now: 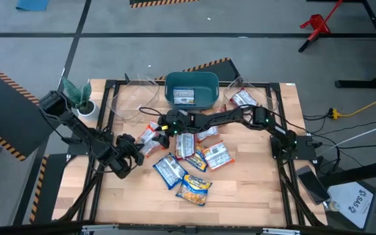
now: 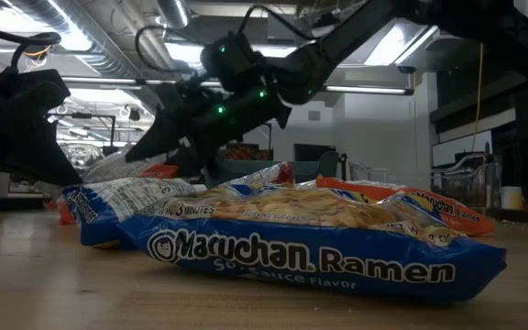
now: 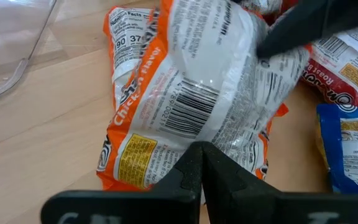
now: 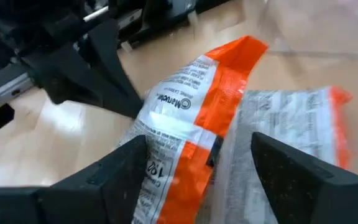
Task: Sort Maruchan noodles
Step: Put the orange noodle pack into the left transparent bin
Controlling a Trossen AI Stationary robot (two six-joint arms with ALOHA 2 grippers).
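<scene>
An orange-and-white Maruchan packet [image 1: 150, 137] sits at the left of a loose pile of noodle packets [image 1: 187, 156] on the wooden table. My left gripper [image 1: 138, 147] is shut on it from the table's left. My right gripper [image 1: 164, 125] reaches in from the right and is open. In the right wrist view its two fingers stand on either side of the same packet [image 4: 197, 93]. A blue packet [image 2: 319, 247] lies nearest the front edge. One more packet [image 1: 184, 96] lies inside the teal bin [image 1: 170, 85]. My left gripper pinches the orange-and-white packet between its two shut fingertips, at the packet's edge nearest that gripper [image 3: 197, 134]. The fingers come slanting down from the table's left. The packet's printed back faces up and its far end [image 4: 244, 46] is raised. My right gripper's fingers [image 4: 126, 171] straddle the packet; whether they touch it I cannot tell.
Clear plastic containers stand left [image 1: 124, 101] and right [image 1: 266, 98] of the bin, the right one with a red packet [image 1: 243, 98]. A small potted plant [image 1: 80, 98] is at the far left corner. Bare wood lies along the near edge.
</scene>
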